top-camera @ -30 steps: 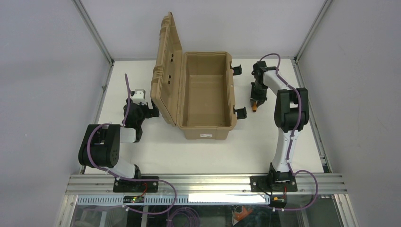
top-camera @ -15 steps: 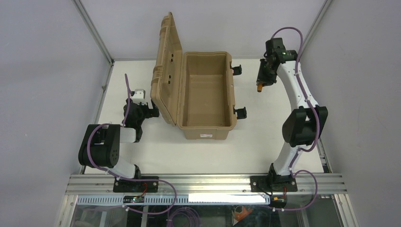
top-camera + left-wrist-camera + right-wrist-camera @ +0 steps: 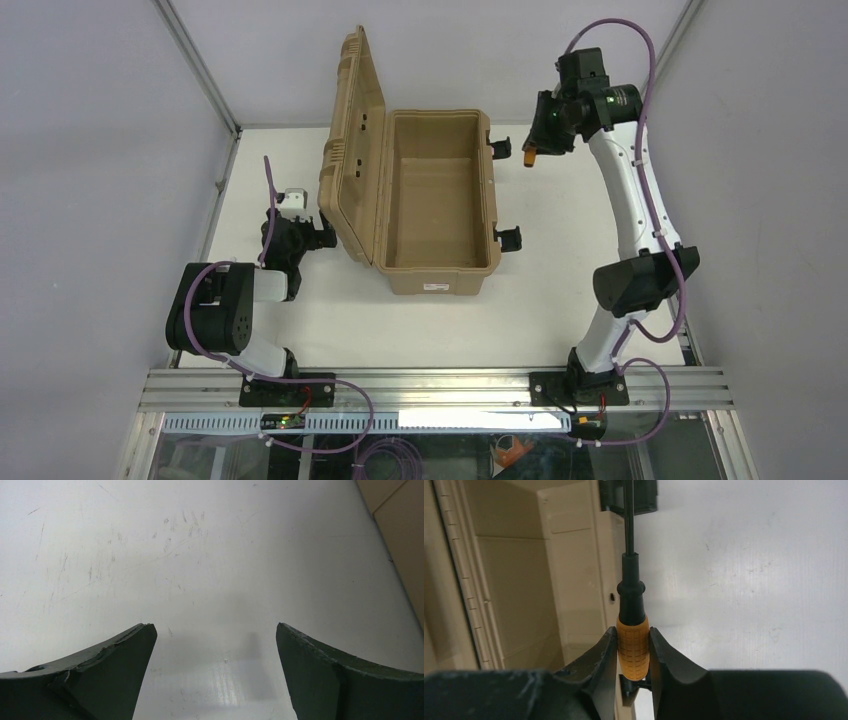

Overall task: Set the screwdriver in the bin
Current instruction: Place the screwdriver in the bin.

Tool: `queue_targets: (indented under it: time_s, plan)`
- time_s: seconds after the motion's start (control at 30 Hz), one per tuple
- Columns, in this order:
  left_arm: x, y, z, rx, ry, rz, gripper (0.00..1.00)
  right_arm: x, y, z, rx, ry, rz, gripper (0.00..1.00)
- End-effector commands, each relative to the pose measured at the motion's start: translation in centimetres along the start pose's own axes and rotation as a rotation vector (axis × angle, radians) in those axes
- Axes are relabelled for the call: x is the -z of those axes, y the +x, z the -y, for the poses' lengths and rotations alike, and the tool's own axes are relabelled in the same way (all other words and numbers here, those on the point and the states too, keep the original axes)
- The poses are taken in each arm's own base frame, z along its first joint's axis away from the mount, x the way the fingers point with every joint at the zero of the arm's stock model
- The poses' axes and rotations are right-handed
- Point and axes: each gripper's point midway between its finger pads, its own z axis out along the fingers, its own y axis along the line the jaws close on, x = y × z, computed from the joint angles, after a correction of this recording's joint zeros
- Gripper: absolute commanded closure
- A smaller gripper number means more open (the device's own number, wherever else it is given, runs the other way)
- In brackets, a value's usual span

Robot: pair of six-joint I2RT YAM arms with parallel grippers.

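The bin (image 3: 437, 262) is a tan case standing open at the table's middle, its ribbed lid (image 3: 350, 150) upright on the left. My right gripper (image 3: 534, 148) is shut on the screwdriver (image 3: 530, 156), raised above the table just right of the bin's far right corner. In the right wrist view the orange handle (image 3: 632, 647) sits between my fingers and the black shaft (image 3: 628, 515) points ahead along the bin's right wall (image 3: 574, 580). My left gripper (image 3: 318, 233) is open and empty, low over the table left of the lid; it also shows in the left wrist view (image 3: 215, 635).
Two black latches (image 3: 500, 147) (image 3: 509, 238) stick out from the bin's right wall. Grey walls and metal frame rails enclose the table. A tan edge of the bin (image 3: 400, 540) shows at the left wrist view's right side.
My right arm has lifted the screwdriver from the table right of the bin, carried it up and back, then left toward the bin's far right corner. The left arm has not moved.
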Motion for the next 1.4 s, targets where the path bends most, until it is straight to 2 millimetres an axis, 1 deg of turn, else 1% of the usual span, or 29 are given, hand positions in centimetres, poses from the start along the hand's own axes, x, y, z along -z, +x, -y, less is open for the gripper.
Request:
queue_targets:
  time_s: [0.0, 0.13, 0.33, 0.53, 0.77, 0.9, 1.07, 1.1, 1.23, 1.37]
  plan:
    - [0.1, -1.9, 0.3, 0.01, 0.021, 0.064, 0.01, 4.2, -0.9, -3.6, -0.006, -0.113, 0.075, 1.0]
    - [0.1, -1.9, 0.3, 0.01, 0.02, 0.064, 0.01, 4.6, -0.8, -6.1, -0.004, -0.162, 0.077, 1.0]
    - [0.1, -1.9, 0.3, 0.01, 0.021, 0.063, 0.01, 4.2, -0.2, -10.0, 0.009, -0.22, 0.074, 1.0]
    - [0.1, -1.9, 0.3, 0.01, 0.021, 0.065, 0.01, 2.4, 0.7, -13.1, 0.011, -0.25, 0.051, 1.0]
    - [0.1, -1.9, 0.3, 0.01, 0.019, 0.064, 0.01, -0.7, 2.6, -16.0, 0.031, -0.253, 0.0, 1.0]
    - [0.1, -1.9, 0.3, 0.01, 0.021, 0.063, 0.01, -2.4, 3.6, -17.1, 0.039, -0.246, -0.023, 1.0]
    - [0.1, -1.9, 0.3, 0.01, 0.02, 0.064, 0.01, -5.3, 5.1, -17.9, 0.051, -0.215, -0.066, 1.0]
    - [0.1, -1.9, 0.3, 0.01, 0.02, 0.063, 0.01, -6.1, 5.1, -17.6, 0.054, -0.187, -0.059, 1.0]
    - [0.1, -1.9, 0.3, 0.01, 0.02, 0.063, 0.01, -8.1, 5.8, -17.4, 0.061, -0.148, -0.074, 1.0]
    - [0.1, -1.9, 0.3, 0.01, 0.021, 0.064, 0.01, -10.6, 6.6, -16.8, 0.067, -0.1, -0.095, 1.0]
